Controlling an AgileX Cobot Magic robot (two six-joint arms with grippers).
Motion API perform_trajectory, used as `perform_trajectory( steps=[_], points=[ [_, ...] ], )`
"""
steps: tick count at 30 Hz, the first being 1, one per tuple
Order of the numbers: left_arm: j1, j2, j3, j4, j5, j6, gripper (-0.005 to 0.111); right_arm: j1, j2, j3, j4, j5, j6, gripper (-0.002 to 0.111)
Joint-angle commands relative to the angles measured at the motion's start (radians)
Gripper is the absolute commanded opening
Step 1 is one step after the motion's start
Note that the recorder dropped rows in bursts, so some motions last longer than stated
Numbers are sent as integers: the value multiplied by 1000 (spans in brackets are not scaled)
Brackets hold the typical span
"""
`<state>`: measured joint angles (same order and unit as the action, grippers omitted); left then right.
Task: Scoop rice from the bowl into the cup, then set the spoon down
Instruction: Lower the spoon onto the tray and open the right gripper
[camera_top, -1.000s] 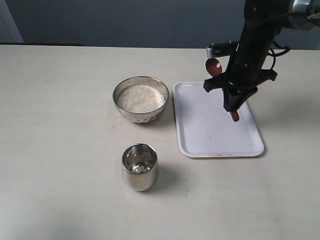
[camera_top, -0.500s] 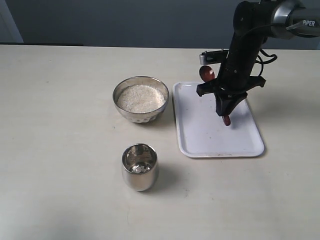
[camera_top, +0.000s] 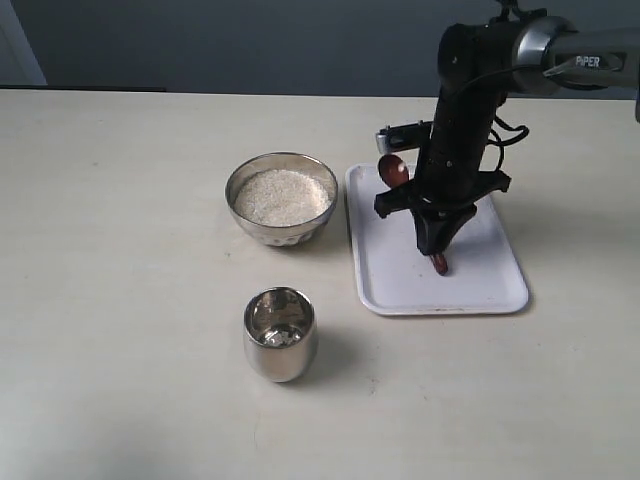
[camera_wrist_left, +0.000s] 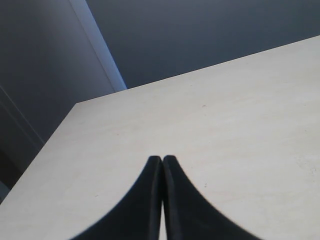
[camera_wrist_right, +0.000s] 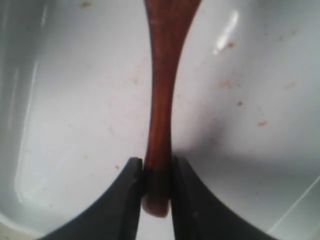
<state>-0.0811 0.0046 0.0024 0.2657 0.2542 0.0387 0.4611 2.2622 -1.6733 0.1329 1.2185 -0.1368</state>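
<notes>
My right gripper (camera_top: 435, 245) is shut on the handle of the dark reddish-brown wooden spoon (camera_top: 394, 171), held over the white tray (camera_top: 400, 270). Up close, the spoon (camera_wrist_right: 162, 100) handle end sits pinched between the gripper's (camera_wrist_right: 157, 170) black fingers, with the tray (camera_wrist_right: 75, 110) beneath. The silver bowl (camera_top: 281, 199) holds white rice (camera_top: 281, 196) left of the tray. The steel cup (camera_top: 280, 333) stands in front of the bowl with a few grains inside. My left gripper (camera_wrist_left: 162, 159) is shut on nothing over bare table, out of the exterior view.
The beige table (camera_top: 120, 250) stretches wide to the left and in front. The tray has a raised rim and small specks on it. A dark wall runs behind the table's far edge.
My right arm has moved left and lower over the tray, carrying the spoon with it. Bowl, cup and tray have not moved.
</notes>
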Motion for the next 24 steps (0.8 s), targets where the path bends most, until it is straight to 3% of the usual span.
perform_trajectory(
  steps=[1,10,13,20,24],
  points=[
    [-1,-5,-2,-2,-7,-3,1,0,-2,76,-32,3,3,-1],
    [-1,-5,-2,-2,-7,-3,1,0,-2,83,-17,3,3,0],
    [-1,-5,-2,-2,-7,-3,1,0,-2,83,-18,3,-5,12],
    [-1,-5,-2,-4,-7,-3,1,0,-6,83,-39,3,-19,57],
    [-1,-5,-2,-4,-7,-3,1,0,-43,83,-103,3,-19,61]
  ],
)
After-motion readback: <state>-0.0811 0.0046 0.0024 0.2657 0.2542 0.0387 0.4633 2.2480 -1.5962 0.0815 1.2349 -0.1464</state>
